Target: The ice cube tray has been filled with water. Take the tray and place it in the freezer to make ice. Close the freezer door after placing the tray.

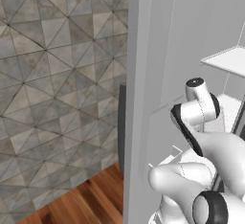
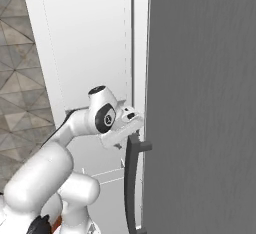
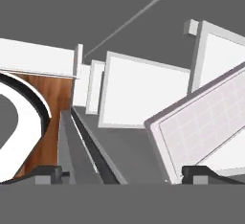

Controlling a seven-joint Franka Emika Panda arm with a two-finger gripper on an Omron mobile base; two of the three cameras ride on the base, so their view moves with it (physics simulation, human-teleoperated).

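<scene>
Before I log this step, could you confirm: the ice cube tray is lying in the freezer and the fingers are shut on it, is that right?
Not quite. The ice cube tray does lie in the freezer, but the fingers stand wide open with nothing between them; the tray is released. The hand view shows this.

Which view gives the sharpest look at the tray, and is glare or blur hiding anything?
Hand view: ice cube tray crisp, grid lines readable, no glare. Left base view: flat light, soft shadow under the white shelf. Right base view: grey door evenly lit, slight pixelation, no blur.
</scene>
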